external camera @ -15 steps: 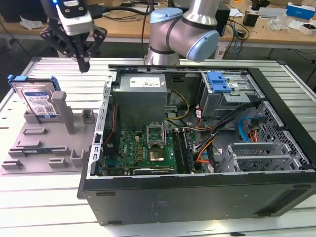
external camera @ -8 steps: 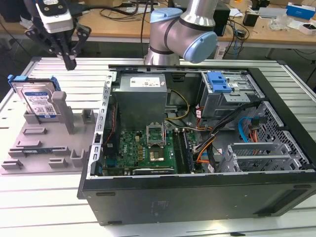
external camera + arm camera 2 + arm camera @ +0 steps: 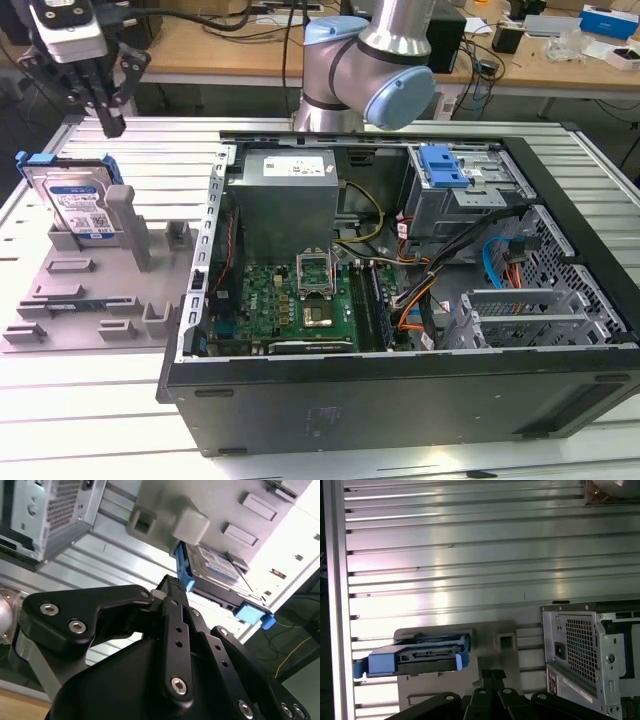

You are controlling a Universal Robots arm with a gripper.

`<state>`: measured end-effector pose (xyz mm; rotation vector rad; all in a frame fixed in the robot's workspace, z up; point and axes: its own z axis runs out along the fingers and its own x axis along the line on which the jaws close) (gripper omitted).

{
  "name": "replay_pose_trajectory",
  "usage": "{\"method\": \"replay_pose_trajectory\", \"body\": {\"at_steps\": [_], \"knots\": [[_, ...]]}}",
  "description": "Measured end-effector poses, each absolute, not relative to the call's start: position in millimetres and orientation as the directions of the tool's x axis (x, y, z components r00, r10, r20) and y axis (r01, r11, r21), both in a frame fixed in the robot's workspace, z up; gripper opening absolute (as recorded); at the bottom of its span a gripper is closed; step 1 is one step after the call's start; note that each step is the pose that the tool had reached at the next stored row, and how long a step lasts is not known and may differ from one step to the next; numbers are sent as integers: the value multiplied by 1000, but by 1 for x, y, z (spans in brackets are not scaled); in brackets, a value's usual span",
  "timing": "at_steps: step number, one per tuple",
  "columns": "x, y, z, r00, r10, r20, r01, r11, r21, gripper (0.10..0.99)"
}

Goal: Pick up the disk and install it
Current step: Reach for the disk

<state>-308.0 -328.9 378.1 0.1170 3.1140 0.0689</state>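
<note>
Hanging near the disk [image 3: 78,198] — gripper [image 3: 110,124] over slatted table [image 3: 90,400], desks [image 3: 215,50] behind.

Blue-framed silver disk [image 3: 62,186], label [image 3: 84,208] seemingly white-blue

A desk [image 3: 90,420] of ribbed, silvery aluminium profiles spreads across the foreground, catching bright glare (strongest in the first wrist view). Behind it runs a long wooden desk [image 3: 200,52] strewn with black cables [image 3: 250,20] and a blue box [image 3: 608,20], with dark shadow beneath.
</note>
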Motion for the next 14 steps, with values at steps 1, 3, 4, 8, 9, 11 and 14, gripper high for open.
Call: {"method": "replay_pose_trajectory", "body": {"at_steps": [1,3,4,8,9,11,14], "knots": [[-314,-327,378,-997,75,-23,74,996,45,106],[-323,-324,376,-997,75,-23,74,996,45,106],[-328,-322,376,-997,75,-23,74,996,45,106],[-344,-319,375,-997,75,-23,74,996,45,106],[-344,-319,375,-997,75,-23,74,996,45,106],[-344,-319,375,-997,75,-23,74,996,45,106],[-344,-319,375,-997,75,-23,74,996,45,106]]}}
